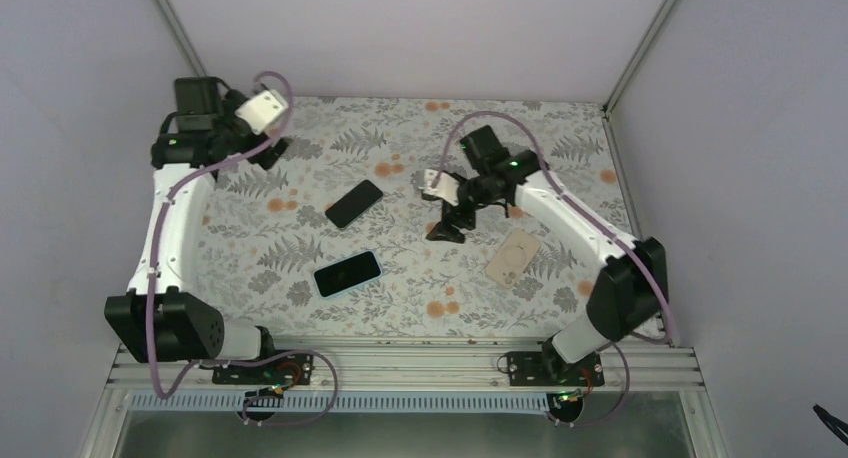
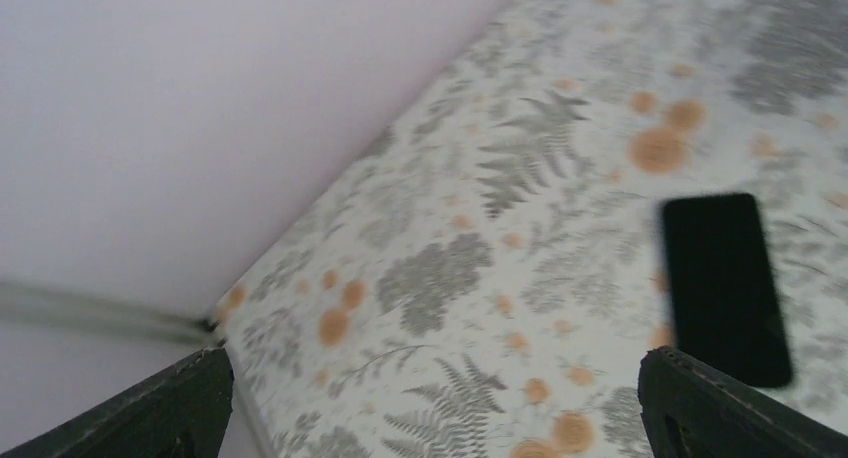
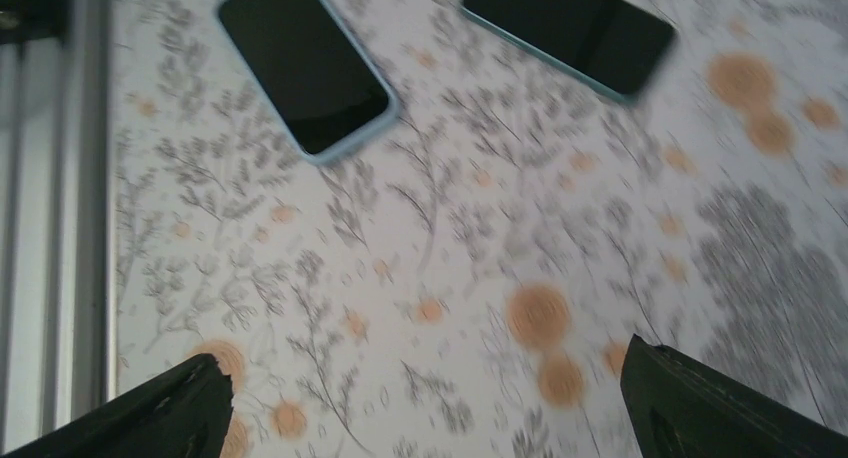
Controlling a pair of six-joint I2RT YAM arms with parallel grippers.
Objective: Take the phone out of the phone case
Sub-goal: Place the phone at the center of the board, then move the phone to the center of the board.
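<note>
Evidently both hands empty: left hand [image 2: 432, 403] fingers spread wide, right hand [image 3: 425, 403] likewise apart. Cased phone [image 1: 348, 274] flat, screen up, mid-desk [image 1: 400, 148]. Likely light, rigid, slick glass; blue surround probably flexible. Peel at corner, pin body.

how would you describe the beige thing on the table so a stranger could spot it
On the fern-print table, look at the right half, just on the near side of the right arm's white forearm. A flat beige slab lies there at an angle. It is the only pale one: the far phone and the blue-cased phone to its left show black screens.
</note>
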